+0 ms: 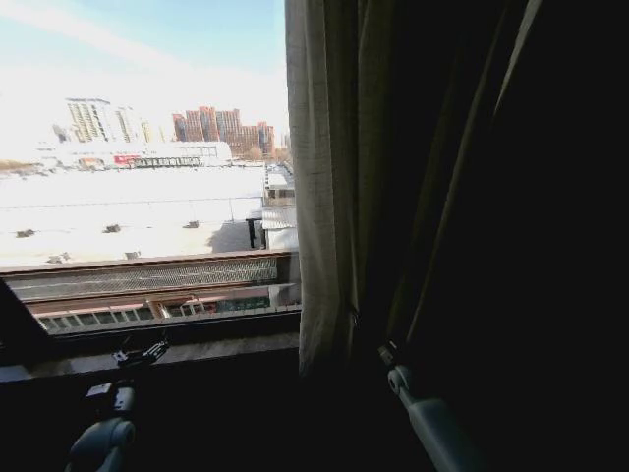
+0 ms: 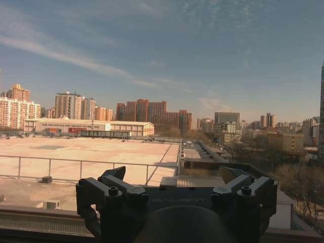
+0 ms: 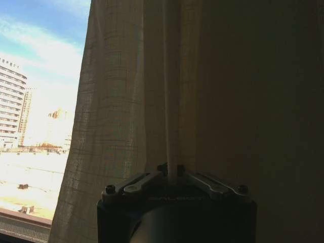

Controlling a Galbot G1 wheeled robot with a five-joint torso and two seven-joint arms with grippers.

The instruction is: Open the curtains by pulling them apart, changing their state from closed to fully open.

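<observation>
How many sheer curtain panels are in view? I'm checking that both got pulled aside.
1. The sheer panel hangs bunched right of the bare window, against the dark drape, with the right hand shut on a fold. A second may be out of view.

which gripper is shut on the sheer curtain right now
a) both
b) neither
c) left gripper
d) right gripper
d: in the right wrist view the right gripper has its fingers closed on a pleat of the sheer curtain, while the left gripper sits open over the window sill with nothing between its fingers.
</observation>
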